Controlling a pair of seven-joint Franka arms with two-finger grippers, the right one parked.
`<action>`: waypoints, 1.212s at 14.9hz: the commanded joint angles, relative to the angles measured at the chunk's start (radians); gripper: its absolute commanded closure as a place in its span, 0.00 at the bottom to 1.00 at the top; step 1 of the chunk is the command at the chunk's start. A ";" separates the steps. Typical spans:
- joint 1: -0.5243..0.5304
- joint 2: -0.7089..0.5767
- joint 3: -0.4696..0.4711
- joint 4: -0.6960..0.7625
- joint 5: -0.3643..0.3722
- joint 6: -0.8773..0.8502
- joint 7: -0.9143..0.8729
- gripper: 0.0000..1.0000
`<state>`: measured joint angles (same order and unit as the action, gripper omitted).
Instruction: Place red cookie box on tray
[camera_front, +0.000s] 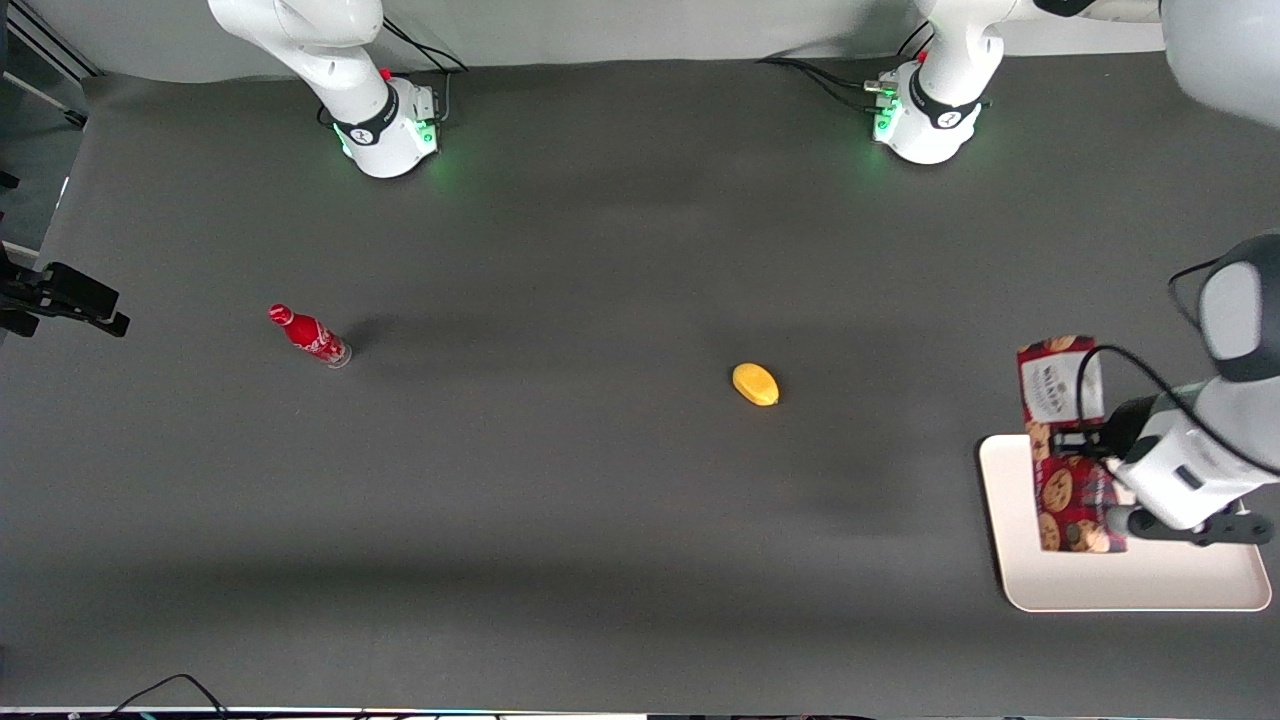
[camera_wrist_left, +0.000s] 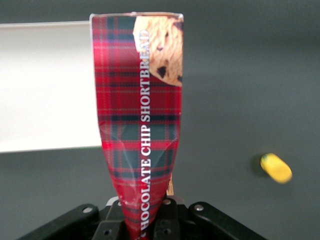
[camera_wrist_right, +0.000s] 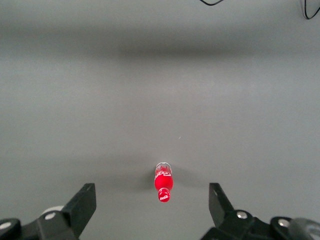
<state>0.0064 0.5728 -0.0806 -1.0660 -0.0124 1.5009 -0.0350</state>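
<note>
tool (camera_front: 1085, 440) pinching the red cookie box (camera_front: 1062, 440), its red tartan side dented in the grip, above the tray (camera_front: 1120, 585).

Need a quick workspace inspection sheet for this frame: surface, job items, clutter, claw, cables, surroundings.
Surface: dark grey table mat, flat.
Job's things: red cookie box held over the edge of the white tray, white-label end past the tray's rim; whether it touches the tray, cannot tell.
Clutter: yellow lemon-like object mid-table; red soda bottle toward the parked arm's end.
Claw: left claw above the tray, shut on the box, pinching its side in.
Cables: black cable looping over the box; leads at both arm bases.
Surroundings: white wall behind the arm bases.
</note>
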 joint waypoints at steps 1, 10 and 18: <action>-0.003 0.004 0.045 0.147 0.006 -0.183 -0.017 1.00; 0.024 0.015 0.430 0.219 -0.023 -0.177 0.456 1.00; 0.105 0.212 0.559 0.103 -0.133 0.160 0.665 1.00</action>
<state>0.0904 0.7131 0.4451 -0.9101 -0.0835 1.5371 0.5615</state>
